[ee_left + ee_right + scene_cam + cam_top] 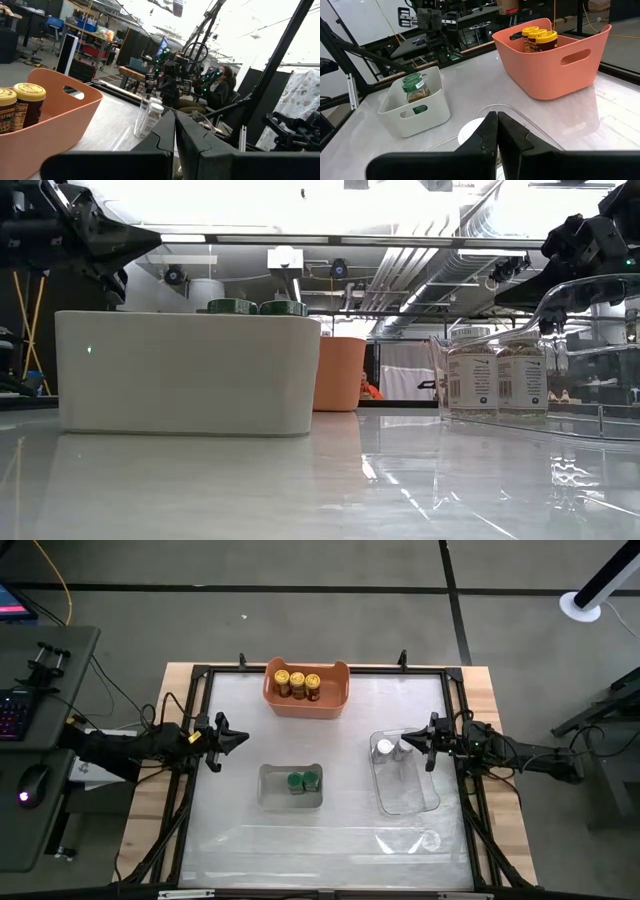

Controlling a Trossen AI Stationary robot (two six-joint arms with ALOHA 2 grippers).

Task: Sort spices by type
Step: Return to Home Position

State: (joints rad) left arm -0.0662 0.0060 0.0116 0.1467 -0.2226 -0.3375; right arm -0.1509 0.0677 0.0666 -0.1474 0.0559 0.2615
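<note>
The pale grey rectangular plastic bin lies closest in the low view, on the white desk. It holds the two green-lidded glass spice jars side by side. The three yellow-lidded spice jars stand in a row in the orange plastic tub. The two silver-white-lidded spice jars stand together at one end of the clear rectangular tub. Sorting appears complete (no jar shows loose on the desk), so the job is judged to be done, with both arms already drawn back and still.

The left gripper hangs above bare desk, apart from every bin, with its fingers pressed together and empty. The right gripper hangs over the clear tub, just beside the silver-white-lidded jars, with its fingers likewise pressed together and empty.

Recommended procedure:
- Keep the right gripper raised, since the tub wall and jar lids lie close below.
- Keep each arm at its own side.
- Do not sweep across any bin.
</note>
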